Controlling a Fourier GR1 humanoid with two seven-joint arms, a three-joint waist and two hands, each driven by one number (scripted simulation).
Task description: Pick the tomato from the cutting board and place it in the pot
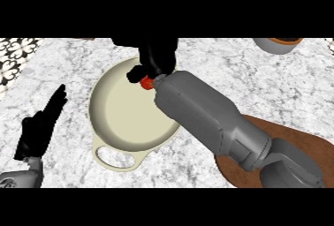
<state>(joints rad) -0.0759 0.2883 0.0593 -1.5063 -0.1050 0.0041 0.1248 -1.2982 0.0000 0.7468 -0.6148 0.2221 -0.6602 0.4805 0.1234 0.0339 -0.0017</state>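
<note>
Head view: we are holding the tomato [148, 82] above the pot [124, 119], near its far rim, well apart from the cutting board [294, 137] at the near right corner of the counter [274, 88]
Risk: we are judging that releasing here could bounce the tomato off the rim onto the counter, because it is hanging off-centre
Right hand [155, 55]: its fingers are curling round the tomato, hiding most of it
Left hand [40, 128]: we are resting it near the counter's left edge, fingers straight, touching nothing
</note>
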